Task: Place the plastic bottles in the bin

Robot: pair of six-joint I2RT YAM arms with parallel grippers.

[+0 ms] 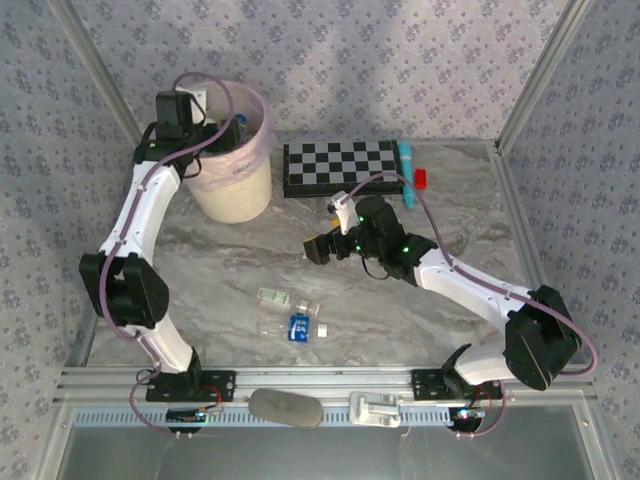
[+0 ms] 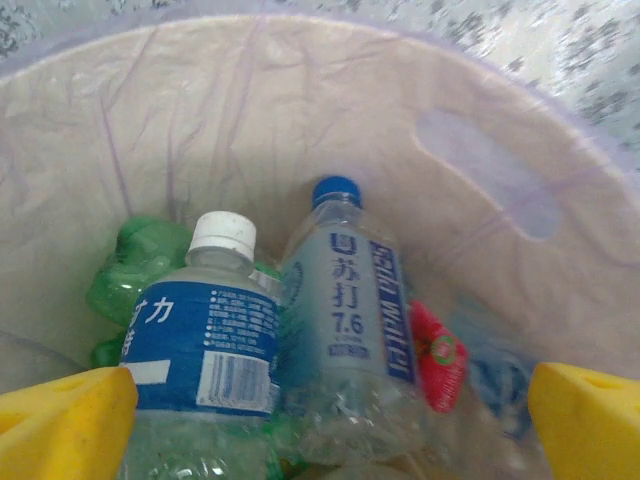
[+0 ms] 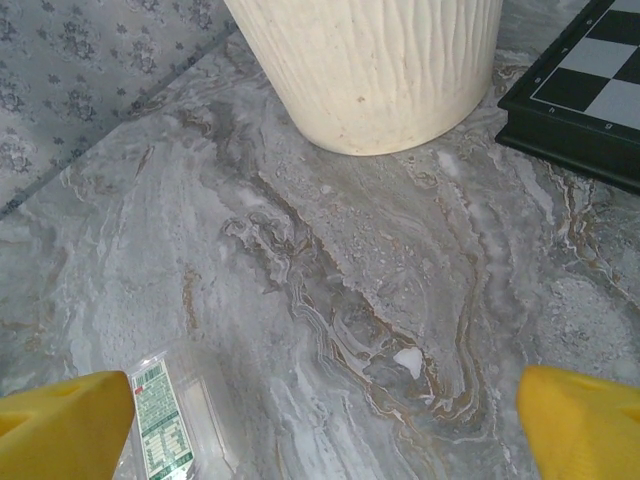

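Bottles already in: white-capped bottle (image 2: 205, 345), blue-capped bottle (image 2: 345, 310) and green bottle (image 2: 135, 275), heaped on the pink liner (image 2: 300, 110); more underneath, too jumbled to count.
Bottles left out: green-labelled bottle (image 3: 165, 425) and blue-labelled bottle (image 1: 297, 328), lying on their sides on the marble table (image 1: 400, 300) towards its near edge, well apart from the bin (image 1: 235, 195).
Handling: probably empty, so very light; thin clear walls that dent under a squeeze; round and smooth, likely to roll or squirt out from between the pads.
Where to grip: across the labelled mid-body, square to the long axis, with a gentle close; cap end judged too narrow for a sure hold.
State of the left gripper (image 2: 330, 430): above the bin mouth, pointing down into it, yellow fingers spread wide, nothing between them.
Left arm pose: stretched far forward from its base, elbow bent, wrist over the rim.
State of the right gripper (image 3: 320, 430): well above the table, facing the bin's ribbed outer wall, fingers wide apart and empty; green-labelled bottle just beside the finger on the view's left side, not between the two.
Right arm pose: reaching leftward across mid-table.
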